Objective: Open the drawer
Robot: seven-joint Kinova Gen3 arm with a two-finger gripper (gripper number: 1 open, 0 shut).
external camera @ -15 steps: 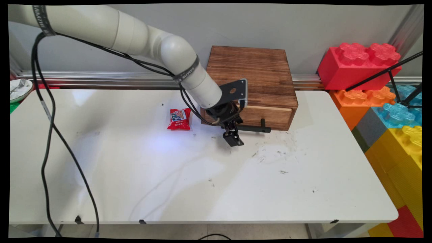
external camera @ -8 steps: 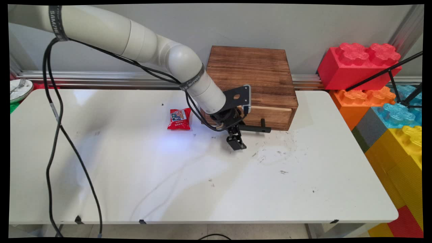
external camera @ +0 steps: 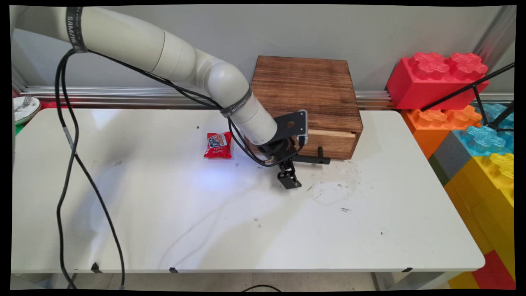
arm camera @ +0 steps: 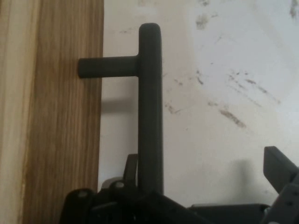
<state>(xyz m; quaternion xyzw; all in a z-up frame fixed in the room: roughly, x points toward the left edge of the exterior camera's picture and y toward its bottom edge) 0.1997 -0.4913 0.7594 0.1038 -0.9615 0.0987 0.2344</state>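
The black gripper point(external camera: 289, 179) hangs low over the white table point(external camera: 205, 213), just in front of the wooden drawer box point(external camera: 306, 96) that stands at the table's 12 o'clock edge against the wall. In the hand view the gripper point(arm camera: 205, 186) shows one finger point(arm camera: 280, 170) on the outer side of the dark drawer handle point(arm camera: 150, 107) and the other partly hidden between the bar and the drawer front point(arm camera: 60, 116). The fingers stand spread apart, straddling the bar without closing on it; whether either one touches the bar cannot be told.

The drawer handle point(external camera: 314, 159) is a bar held off the drawer front point(external camera: 331, 142) on a short post, parallel to the front. The drawer front sits slightly proud of the box.

A red snack packet point(external camera: 218, 145) lies flat on the table at the gripper's 9 o'clock, near the box's left corner and well clear of the fingers. Dark scuff marks point(external camera: 328, 189) cover the table surface at the gripper's 3 o'clock. Large foam building blocks point(external camera: 452, 94) are stacked beyond the table's 3 o'clock end.
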